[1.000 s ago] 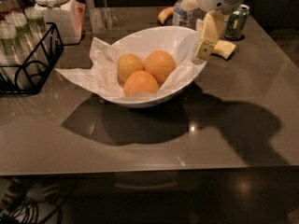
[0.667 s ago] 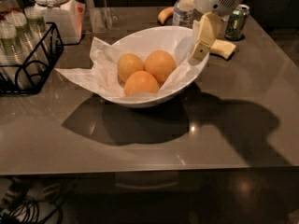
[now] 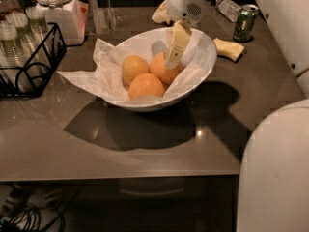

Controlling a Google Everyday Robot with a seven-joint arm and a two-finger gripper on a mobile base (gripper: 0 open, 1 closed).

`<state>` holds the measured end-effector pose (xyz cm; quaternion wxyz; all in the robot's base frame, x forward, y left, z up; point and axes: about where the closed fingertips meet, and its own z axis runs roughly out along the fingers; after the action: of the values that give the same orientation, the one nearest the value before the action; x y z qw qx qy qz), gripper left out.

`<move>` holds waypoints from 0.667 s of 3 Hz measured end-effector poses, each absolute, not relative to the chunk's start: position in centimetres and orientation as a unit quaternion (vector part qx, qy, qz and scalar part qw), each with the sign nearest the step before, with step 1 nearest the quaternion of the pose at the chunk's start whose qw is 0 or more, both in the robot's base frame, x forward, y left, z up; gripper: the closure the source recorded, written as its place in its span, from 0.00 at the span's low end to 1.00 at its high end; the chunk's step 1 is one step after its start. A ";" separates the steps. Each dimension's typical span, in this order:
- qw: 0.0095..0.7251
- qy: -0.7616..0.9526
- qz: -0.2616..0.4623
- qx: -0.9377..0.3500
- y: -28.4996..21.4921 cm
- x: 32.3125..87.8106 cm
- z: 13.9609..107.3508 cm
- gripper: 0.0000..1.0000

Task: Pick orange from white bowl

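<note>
- Orange (image 3: 159,70), deep in colour, lies at the back right of three fruits inside the white bowl (image 3: 208,52), touching both of the others.
- Beside it on the left sits a paler, yellower fruit (image 3: 134,69); a second deep orange fruit (image 3: 146,86) lies in front.
- Crumpled white paper (image 3: 94,76) lines the bowl and sticks out over its left rim above the table (image 3: 145,149).
- The gripper (image 3: 173,58) hangs over the bowl's right half, angled downward, with its cream tip at the top of the back right orange; whether it touches the fruit is unclear.
- Whether the gripper is open or closed cannot be told from this view.
- A black wire rack (image 3: 34,66) holding glasses stands at the far left, with a white-lidded jar (image 3: 55,6) behind it.
- A green can (image 3: 245,22) stands and a clear bottle (image 3: 229,6) lies on its side beyond the bowl on the right.
</note>
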<state>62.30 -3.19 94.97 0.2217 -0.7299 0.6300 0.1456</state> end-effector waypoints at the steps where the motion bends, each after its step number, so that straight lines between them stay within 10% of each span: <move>1: 0.231 0.630 0.143 -0.728 -2.7 62.9 95.0 0.00; 2: 0.231 0.630 0.143 -0.728 -2.7 62.9 95.0 0.17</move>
<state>62.90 -2.68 94.96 0.2309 -0.7278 0.6296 0.1434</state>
